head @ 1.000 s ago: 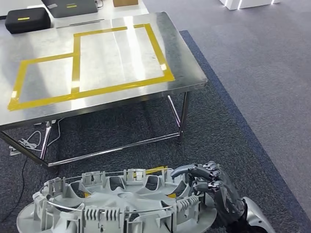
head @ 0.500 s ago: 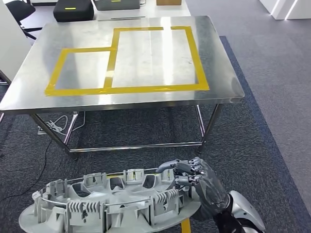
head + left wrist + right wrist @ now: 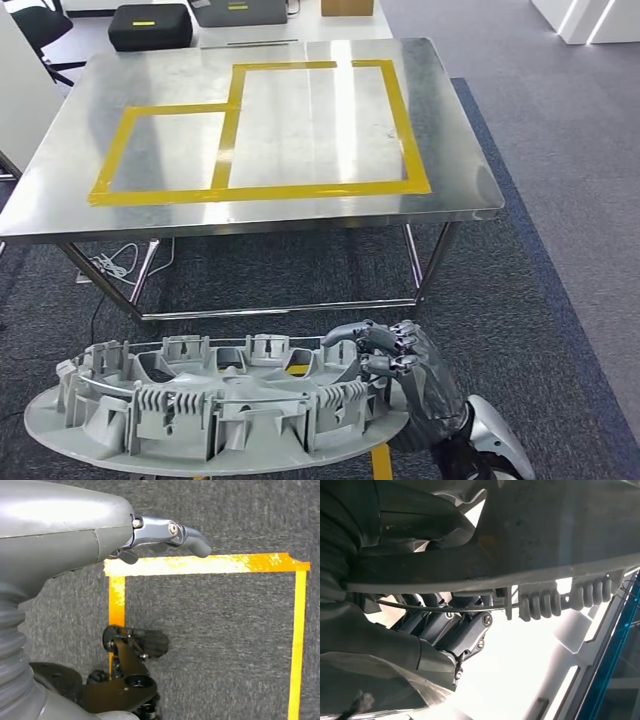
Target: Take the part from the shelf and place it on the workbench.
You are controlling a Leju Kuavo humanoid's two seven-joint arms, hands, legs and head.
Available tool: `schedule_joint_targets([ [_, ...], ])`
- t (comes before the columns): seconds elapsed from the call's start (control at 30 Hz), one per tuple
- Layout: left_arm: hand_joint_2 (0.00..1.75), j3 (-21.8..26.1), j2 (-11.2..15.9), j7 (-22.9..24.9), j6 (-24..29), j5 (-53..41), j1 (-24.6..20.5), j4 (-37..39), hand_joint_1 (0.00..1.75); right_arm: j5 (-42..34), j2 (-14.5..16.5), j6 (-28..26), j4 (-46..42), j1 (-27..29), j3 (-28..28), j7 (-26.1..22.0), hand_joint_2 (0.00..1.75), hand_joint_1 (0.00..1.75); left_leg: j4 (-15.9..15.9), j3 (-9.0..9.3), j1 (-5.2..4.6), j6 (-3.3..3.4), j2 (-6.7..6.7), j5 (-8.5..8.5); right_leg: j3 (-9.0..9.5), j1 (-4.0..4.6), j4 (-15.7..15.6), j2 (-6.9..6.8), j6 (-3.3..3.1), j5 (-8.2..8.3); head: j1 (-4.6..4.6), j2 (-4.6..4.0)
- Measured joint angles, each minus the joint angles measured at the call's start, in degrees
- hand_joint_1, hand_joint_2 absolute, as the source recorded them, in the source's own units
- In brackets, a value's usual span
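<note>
From the head view I have the right hand (image 3: 411,375) at the right end of the long grey plastic part (image 3: 211,415), its fingers (image 3: 377,345) curled over the ribbed upper edge while the palm sits under and behind that end, so the hand grips the part. The part is carried flat and low in front of the body, above the dark carpet (image 3: 490,300), short of the steel worktop (image 3: 68,170) and not touching it. In the right wrist view I see the dark fingers (image 3: 448,627) folded up against the underside of the part (image 3: 546,535), next to its row of moulded ribs and a thin wire running along it. The left hand (image 3: 75,535) appears in the left wrist view hanging over the carpet (image 3: 211,630) and an outline of yellow floor tape (image 3: 196,565); its thumb sticks out straight, but I cannot tell how the other fingers lie or whether they touch the part. On the worktop I see yellow tape (image 3: 256,188) marking two adjoining rectangles, and a black case (image 3: 149,26) lies on a surface beyond its far edge.
</note>
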Motion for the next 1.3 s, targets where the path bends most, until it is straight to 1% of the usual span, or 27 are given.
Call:
schedule_joint_targets([
  [0.1, 1.75, 0.06, -0.10, 0.02, 0.05, -0.03, 0.07, -0.02, 0.00, -0.01, 0.16, -0.21, -0.01, 0.12, 0.02, 0.02, 1.75, 1.75, -0.86, 0.34, 0.07, 0.80, -0.15, -0.32, 0.05, -0.07, -0.14, -0.09, 0.99, -0.45, 0.15, 0.01],
  [0.13, 1.75, 0.08, -0.10, 0.01, 0.06, -0.03, 0.07, -0.03, 0.00, -0.08, 0.20, -0.47, -0.01, 0.13, 0.02, 0.03, 1.75, 1.75, -1.13, 0.60, 0.19, 1.13, -0.19, -0.36, -0.50, -0.08, 1.03, -0.03, 1.21, -1.20, 0.27, 0.01],
  [0.17, 1.75, 0.09, -0.11, 0.00, 0.07, -0.04, 0.01, -0.03, 0.00, -0.20, 0.25, -0.86, -0.01, 0.18, -0.01, 0.03, 1.75, 1.75, -1.34, 0.86, 0.29, 1.46, -0.23, -0.43, -1.81, -0.10, 3.50, 0.05, 1.36, -2.42, 0.43, 0.01],
  [0.23, 1.75, 0.14, -0.10, -0.03, 0.09, -0.06, -0.09, -0.04, 0.00, -0.51, 0.41, -1.85, -0.01, 0.45, -0.09, 0.05, 1.75, 1.75, -1.37, 1.08, 0.13, 1.97, -0.27, -0.77, -6.26, -0.07, 11.29, 0.18, 1.48, -5.38, 0.72, 0.00],
  [0.27, 1.75, 0.17, -0.15, -0.04, 0.09, -0.08, -0.07, -0.04, 0.00, -0.67, 0.46, -2.26, -0.01, 0.66, -0.17, 0.08, 1.75, 1.75, -1.36, 1.19, 0.01, 2.13, -0.31, -0.93, -8.46, -0.06, 14.61, 0.21, 1.49, -6.12, 0.77, 0.00],
  [0.3, 1.75, 0.21, -0.20, -0.07, 0.10, -0.10, 0.00, -0.04, 0.00, -0.79, 0.50, -2.58, -0.01, 0.87, -0.29, 0.11, 1.75, 1.75, -1.36, 1.38, -0.11, 2.23, -0.36, -1.11, -9.87, -0.05, 16.18, 0.21, 1.45, -5.80, 0.78, 0.00],
  [0.33, 1.75, 0.28, -0.26, -0.08, 0.10, -0.14, 0.05, -0.04, 0.00, -0.88, 0.51, -2.82, -0.01, 1.04, -0.43, 0.15, 1.75, 1.75, -1.35, 1.68, -0.22, 2.26, -0.45, -1.31, -10.10, -0.02, 15.43, 0.22, 1.32, -4.25, 0.78, 0.00],
  [0.37, 1.75, 0.36, -0.32, -0.09, 0.10, -0.20, 0.09, -0.04, 0.00, -0.93, 0.54, -3.04, -0.01, 1.17, -0.54, 0.18, 1.75, 1.75, -1.35, 2.10, -0.32, 2.23, -0.54, -1.56, -9.13, 0.05, 12.39, 0.24, 1.05, -1.73, 0.78, 0.00],
  [0.4, 1.75, 0.43, -0.38, -0.09, 0.09, -0.28, 0.11, -0.04, 0.00, -0.96, 0.60, -3.27, -0.01, 1.25, -0.65, 0.20, 1.75, 1.75, -1.35, 2.51, -0.37, 2.15, -0.63, -1.84, -7.54, 0.18, 8.44, 0.29, 0.66, 0.68, 0.77, 0.00],
  [0.43, 1.75, 0.48, -0.43, -0.10, 0.08, -0.37, 0.08, -0.04, 0.00, -0.99, 0.70, -3.47, -0.01, 1.31, -0.74, 0.21, 1.75, 1.75, -1.27, 2.80, -0.49, 1.98, -0.71, -2.12, -5.79, 0.32, 4.75, 0.31, 0.31, 2.39, 0.73, 0.00],
  [0.47, 1.75, 0.51, -0.47, -0.11, 0.07, -0.44, 0.03, -0.04, 0.00, -1.03, 0.84, -3.68, -0.04, 1.34, -0.85, 0.20, 1.75, 1.75, -1.21, 2.92, -0.55, 1.76, -0.76, -2.30, -4.49, 0.46, 2.13, 0.33, 0.02, 3.21, 0.70, 0.00],
  [0.53, 1.75, 0.55, -0.52, -0.13, 0.01, -0.48, -0.02, -0.04, 0.00, -1.10, 1.11, -3.96, -0.12, 1.46, -1.12, 0.20, 1.75, 1.75, -1.16, 2.82, -0.59, 1.24, -0.78, -2.42, -3.58, 0.68, 0.58, 0.38, -0.27, 2.96, 0.62, 0.00],
  [0.63, 1.75, 0.63, -0.45, -0.02, -0.37, -0.38, -0.09, -0.08, 0.00, -1.05, 1.46, -4.25, -0.23, 1.61, -1.49, 0.21, 1.75, 1.75, -0.03, 2.49, -0.48, 0.31, -0.65, -3.38, -2.97, 0.33, -0.20, 0.27, -0.86, 2.96, 0.48, 0.00],
  [0.67, 1.75, 0.73, -0.41, 0.23, -0.72, -0.21, -0.14, -0.09, 0.00, -1.04, 1.61, -4.42, -0.26, 1.62, -1.59, 0.20, 1.75, 1.75, 1.97, 1.64, -0.39, -0.07, -0.60, -4.47, -2.62, 0.15, -0.44, 0.13, -1.10, 2.94, 0.40, 0.00],
  [0.73, 1.75, 1.13, -0.38, 1.32, -1.77, 0.40, -0.06, -0.10, 0.00, -1.07, 1.97, -4.80, -0.29, 1.62, -1.79, 0.17, 1.75, 1.75, 9.00, -1.79, 0.05, -0.75, -0.51, -7.44, -2.10, 0.06, -0.54, -0.09, -1.48, 2.65, 0.29, 0.00],
  [0.77, 1.75, 1.42, -0.38, 2.06, -2.35, 0.75, 0.06, -0.10, 0.00, -1.07, 2.11, -4.95, -0.29, 1.62, -1.86, 0.17, 1.75, 1.75, 12.41, -3.65, 0.28, -1.02, -0.49, -8.44, -1.89, 0.04, -0.54, -0.11, -1.55, 2.48, 0.31, 0.00],
  [0.8, 1.75, 1.74, -0.36, 2.80, -2.86, 1.05, 0.21, -0.10, 0.00, -1.05, 2.23, -5.05, -0.29, 1.63, -1.91, 0.18, 1.75, 1.75, 14.35, -4.88, 0.48, -1.23, -0.46, -8.47, -1.65, 0.03, -0.53, -0.10, -1.55, 2.28, 0.29, 0.00],
  [0.83, 1.75, 2.04, -0.32, 3.39, -3.25, 1.28, 0.36, -0.10, 0.00, -1.02, 2.32, -5.14, -0.29, 1.63, -1.93, 0.19, 1.75, 1.75, 14.14, -5.13, 0.64, -1.37, -0.43, -7.35, -1.36, -0.01, -0.52, -0.05, -1.46, 2.06, 0.28, 0.00],
  [0.87, 1.75, 2.31, -0.26, 3.81, -3.52, 1.43, 0.47, -0.10, 0.00, -1.00, 2.41, -5.22, -0.29, 1.63, -1.93, 0.21, 1.75, 1.75, 11.64, -4.27, 0.78, -1.45, -0.36, -5.22, -0.98, -0.07, -0.52, 0.00, -1.31, 1.80, 0.27, 0.00],
  [0.9, 1.75, 2.50, -0.19, 4.08, -3.68, 1.51, 0.53, -0.10, 0.00, -0.99, 2.50, -5.31, -0.29, 1.62, -1.94, 0.21, 1.75, 1.75, 7.82, -2.75, 0.87, -1.47, -0.26, -2.76, -0.54, -0.12, -0.51, 0.03, -1.10, 1.51, 0.28, 0.00],
  [0.93, 1.75, 2.65, -0.13, 4.26, -3.79, 1.56, 0.54, -0.10, 0.00, -1.00, 2.62, -5.37, -0.29, 1.59, -1.95, 0.21, 1.75, 1.75, 4.23, -1.13, 0.81, -1.43, -0.16, -1.16, -0.21, -0.07, -0.52, 0.02, -0.81, 1.20, 0.28, 0.00],
  [0.97, 1.75, 2.78, -0.09, 4.37, -3.86, 1.60, 0.49, -0.09, 0.00, -1.01, 2.73, -5.44, -0.30, 1.54, -1.95, 0.20, 1.75, 1.75, 1.35, 0.21, 0.71, -1.22, -0.09, -0.37, -0.01, -0.02, -0.51, 0.01, -0.46, 0.93, 0.26, 0.00],
  [1.0, 1.75, 2.87, -0.07, 4.45, -3.92, 1.62, 0.46, -0.09, 0.00, -1.00, 2.82, -5.47, -0.31, 1.48, -1.95, 0.17, 1.75, 1.75, -0.16, 0.90, 0.56, -0.98, -0.05, -0.38, 0.08, 0.05, -0.56, -0.01, -0.10, 0.74, 0.30, 0.00],
  [1.13, 1.75, 3.12, -0.05, 4.55, -4.01, 1.69, 0.71, -0.08, 0.00, -0.98, 3.00, -5.52, -0.32, 1.41, -1.97, 0.15, 1.75, 1.75, -1.15, 1.57, 0.53, 0.49, -0.11, -1.13, 0.02, -0.02, -0.38, -0.04, 1.18, -0.11, 0.51, 0.00],
  [1.2, 1.75, 3.27, -0.03, 4.54, -4.00, 1.73, 0.71, -0.08, 0.00, -0.98, 3.02, -5.54, -0.33, 1.38, -1.98, 0.12, 1.75, 1.75, -1.47, 2.06, 0.68, 1.21, -0.11, -1.20, -2.33, -0.08, 4.20, 0.12, 1.52, -2.51, 0.82, 0.00],
  [1.27, 1.75, 3.38, -0.04, 4.54, -4.01, 1.74, 0.67, -0.08, 0.00, -0.99, 3.02, -5.55, -0.32, 1.41, -1.98, 0.09, 1.75, 1.75, -1.47, 2.22, 0.51, 1.69, -0.12, -1.47, -7.17, -0.06, 12.64, 0.22, 1.64, -5.53, 1.06, 0.00],
  [1.3, 1.75, 3.40, -0.05, 4.54, -4.02, 1.74, 0.69, -0.08, 0.00, -0.99, 3.02, -5.55, -0.31, 1.47, -1.98, 0.10, 1.75, 1.75, -1.46, 2.35, 0.42, 1.82, -0.14, -1.63, -9.23, -0.06, 15.63, 0.24, 1.65, -5.96, 1.06, 0.00],
])
